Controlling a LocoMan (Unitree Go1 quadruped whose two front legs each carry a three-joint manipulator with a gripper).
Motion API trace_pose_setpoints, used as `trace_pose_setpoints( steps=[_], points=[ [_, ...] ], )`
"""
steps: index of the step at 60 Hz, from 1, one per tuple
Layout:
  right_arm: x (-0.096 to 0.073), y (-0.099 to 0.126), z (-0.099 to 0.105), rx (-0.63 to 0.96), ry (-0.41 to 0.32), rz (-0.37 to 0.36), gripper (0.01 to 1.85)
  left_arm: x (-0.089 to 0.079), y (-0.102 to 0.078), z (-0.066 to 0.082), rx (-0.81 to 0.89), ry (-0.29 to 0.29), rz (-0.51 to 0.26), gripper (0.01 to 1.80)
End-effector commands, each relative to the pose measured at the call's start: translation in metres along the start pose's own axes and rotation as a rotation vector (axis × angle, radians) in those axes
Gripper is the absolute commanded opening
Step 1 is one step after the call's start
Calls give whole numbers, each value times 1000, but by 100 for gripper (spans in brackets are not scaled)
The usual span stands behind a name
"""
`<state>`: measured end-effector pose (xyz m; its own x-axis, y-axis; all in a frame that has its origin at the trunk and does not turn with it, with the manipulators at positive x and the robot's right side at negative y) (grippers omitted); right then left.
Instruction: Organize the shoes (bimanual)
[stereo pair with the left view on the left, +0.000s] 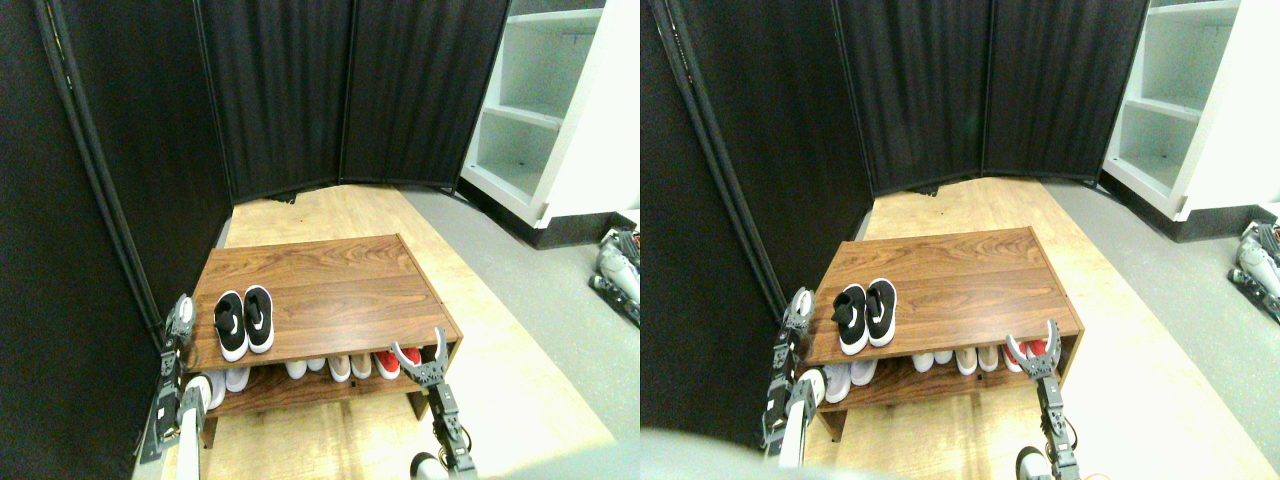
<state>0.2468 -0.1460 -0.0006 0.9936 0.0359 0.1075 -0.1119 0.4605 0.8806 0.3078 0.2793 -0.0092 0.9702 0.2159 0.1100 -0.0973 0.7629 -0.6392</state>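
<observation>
In the stereo pair view, the only view we have, the shoes (244, 322) sit side by side on the left part of the top of the wooden shoe rack (340, 280), in the lower left of the frame, toes toward the rack's front edge. They touch each other and look neatly paired. On the lower shelf (300, 388) runs a row of other footwear: white shoes (237, 378), beige shoes (350, 366) and red shoes (398, 362) toward the right.

The left gripper (179, 318) stands at the rack's left end, just beside the black pair but apart from it. It is small and pale against the black curtain, so we cannot tell how its jaws stand. The right gripper (420, 352) hangs at the lower middle of the frame, before the rack's right front corner, its jaws spread wide and empty, well apart from the pair.

We judge the pair is either already set in place or about to be picked up. If it is to be taken, we should bring both arms in level from either side, grip each sneaker at the heel collar, and keep the wide jaws clear of the red shoes below.
</observation>
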Motion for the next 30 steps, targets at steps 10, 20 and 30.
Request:
trace_pose_setpoints(
  steps=[10, 20, 30],
  points=[
    [5, 4, -2, -7, -12, 13, 69, -27, -18, 16, -86, -64, 25, 1],
    [10, 1, -1, -9, -22, 2, 69, -56, -29, 13, -142, -90, 73, 1],
    [14, -1, -2, -32, -24, -2, 66, -84, -29, 0, -230, -38, 107, 1]
  ],
)
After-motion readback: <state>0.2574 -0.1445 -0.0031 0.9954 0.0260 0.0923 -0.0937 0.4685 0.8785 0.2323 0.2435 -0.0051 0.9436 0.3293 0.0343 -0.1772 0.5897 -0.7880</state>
